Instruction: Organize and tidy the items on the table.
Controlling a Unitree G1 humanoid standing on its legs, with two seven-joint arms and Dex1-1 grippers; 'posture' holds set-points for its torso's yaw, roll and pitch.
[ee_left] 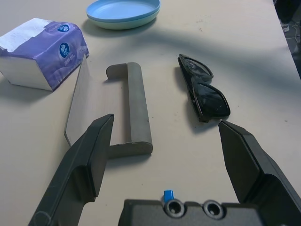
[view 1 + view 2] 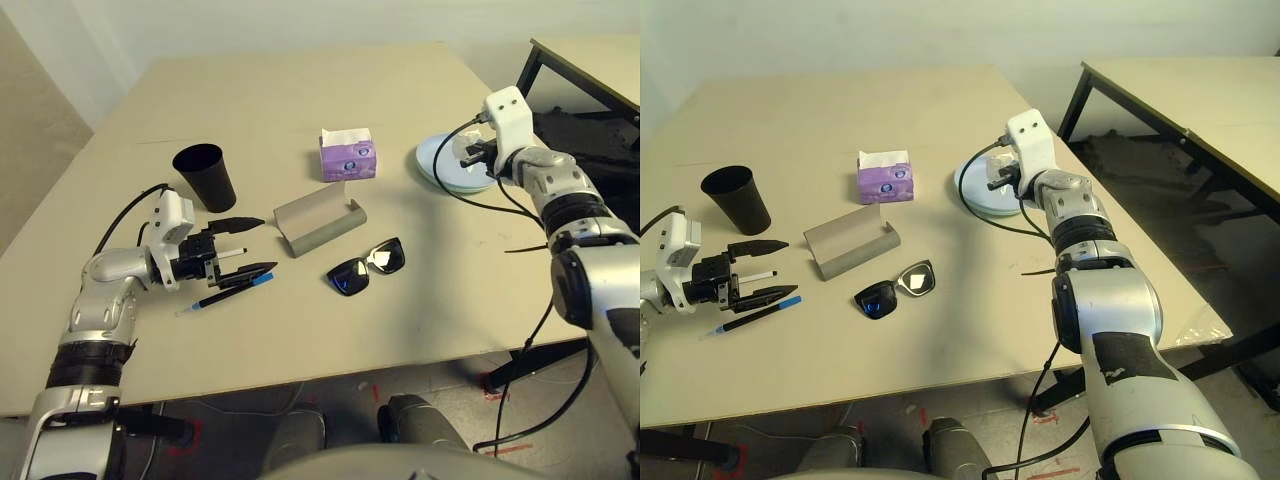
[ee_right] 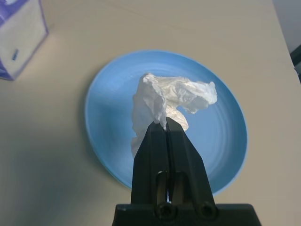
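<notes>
My right gripper (image 3: 165,123) is shut on the crumpled white paper (image 3: 174,96) over the blue plate (image 3: 108,117), which is stacked on a green one (image 1: 123,12) at the table's far right. My left gripper (image 2: 265,245) stands open low over the table (image 2: 300,90) on the left, with the white marker (image 2: 232,253) between its fingers and the blue-capped pen (image 2: 225,293) under the nearer finger. Ahead of it lie the open grey glasses case (image 2: 318,222) and the black sunglasses (image 2: 367,266). The black cup (image 2: 205,177) and purple tissue box (image 2: 347,155) stand further back.
A second table with black legs (image 2: 1200,100) stands to the right, close to my right arm. Black cables (image 2: 500,215) hang from that arm over the table's right side. The front edge (image 2: 300,375) runs well below the pen and sunglasses.
</notes>
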